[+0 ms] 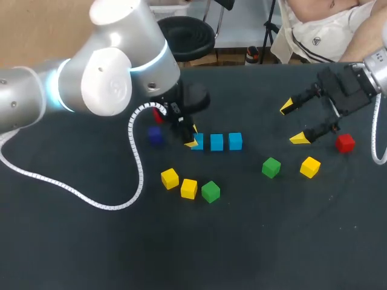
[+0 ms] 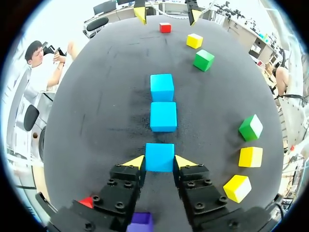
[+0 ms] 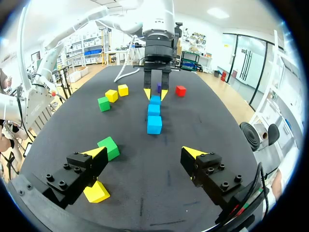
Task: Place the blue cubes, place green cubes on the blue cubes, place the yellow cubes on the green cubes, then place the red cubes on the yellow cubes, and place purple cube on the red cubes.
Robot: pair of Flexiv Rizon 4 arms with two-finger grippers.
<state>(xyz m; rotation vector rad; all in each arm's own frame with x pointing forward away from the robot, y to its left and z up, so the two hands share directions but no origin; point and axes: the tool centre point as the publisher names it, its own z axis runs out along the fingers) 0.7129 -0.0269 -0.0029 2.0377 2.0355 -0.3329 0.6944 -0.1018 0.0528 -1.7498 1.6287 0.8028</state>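
Three blue cubes lie in a row mid-table. My left gripper (image 1: 193,136) (image 2: 160,162) is down at the row's left end, and both of its yellow tips press the sides of the end blue cube (image 2: 160,157) (image 1: 199,144). The other two blue cubes (image 1: 216,142) (image 1: 235,141) stand free beyond it. A purple cube (image 1: 155,135) and a red cube (image 1: 158,115) sit just behind that gripper. My right gripper (image 1: 292,122) (image 3: 144,153) hangs wide open above the table's right part with nothing between its fingers. A green cube (image 1: 271,167), a yellow cube (image 1: 310,167) and a red cube (image 1: 345,143) lie near it.
Two yellow cubes (image 1: 170,178) (image 1: 188,188) and a green cube (image 1: 210,191) lie in a line in front of the blue row. My left arm's white cable (image 1: 136,157) loops over the table's left side. The table's far edge (image 1: 266,65) runs close behind the right gripper.
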